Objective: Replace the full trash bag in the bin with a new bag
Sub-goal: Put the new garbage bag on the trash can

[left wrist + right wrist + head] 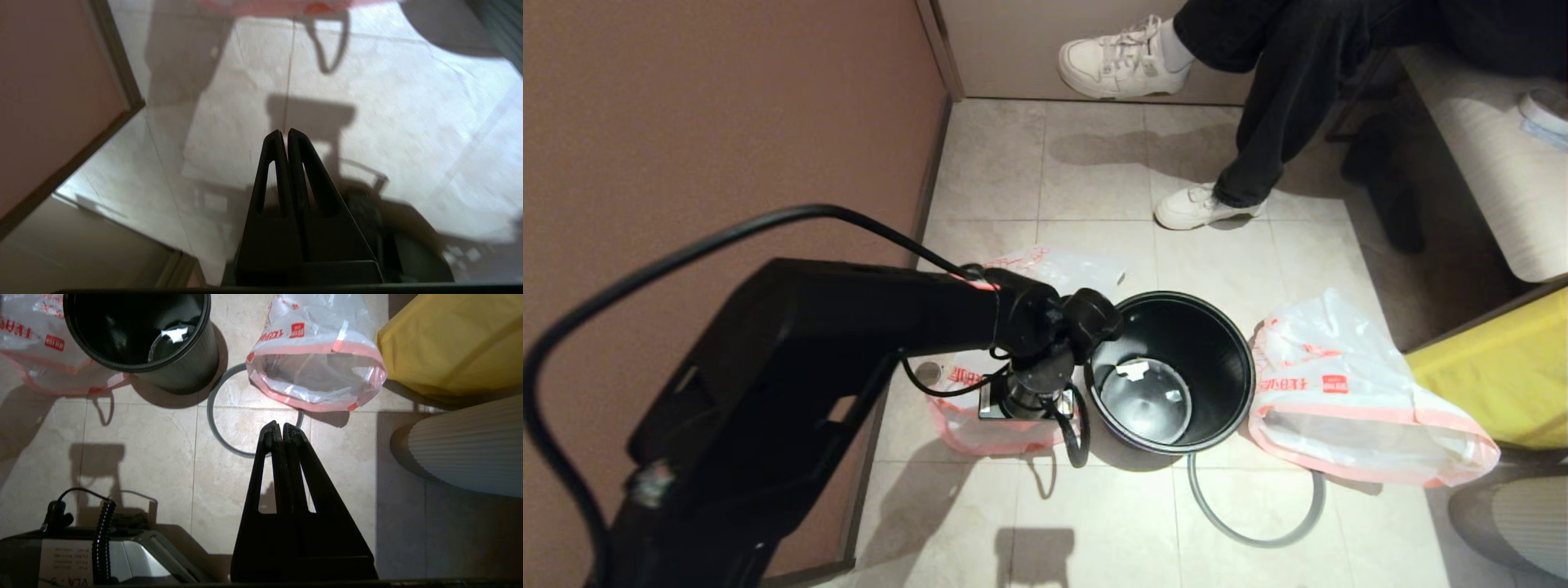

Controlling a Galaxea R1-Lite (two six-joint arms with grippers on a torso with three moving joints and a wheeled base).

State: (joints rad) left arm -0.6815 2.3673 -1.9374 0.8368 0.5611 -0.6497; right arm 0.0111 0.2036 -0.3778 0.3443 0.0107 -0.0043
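1. The bin is standing upright on the tiled floor, mouth facing up, a few scraps lying on its glossy bottom.
2. Its grey ring is lying flat on the tiles, off the bin, partly tucked under the bag on the right.
3. On the bin's right, a printed bag is lying on its side, long axis running away from the bin; in the right wrist view its pink-hemmed mouth is gaping toward the robot.
4. On the bin's left, close to the brown wall, another same-print bag is lying flatter, mostly hidden under the left arm.
5. The left arm is reaching out over that bag, wrist bent downward; the left gripper is clenched, fingers pressed together, gripping nothing.
6. The right gripper is hovering over the floor near the ring, also clamped tight and empty.
7. Someone's legs and white sneakers are showing at the far edge of the floor.
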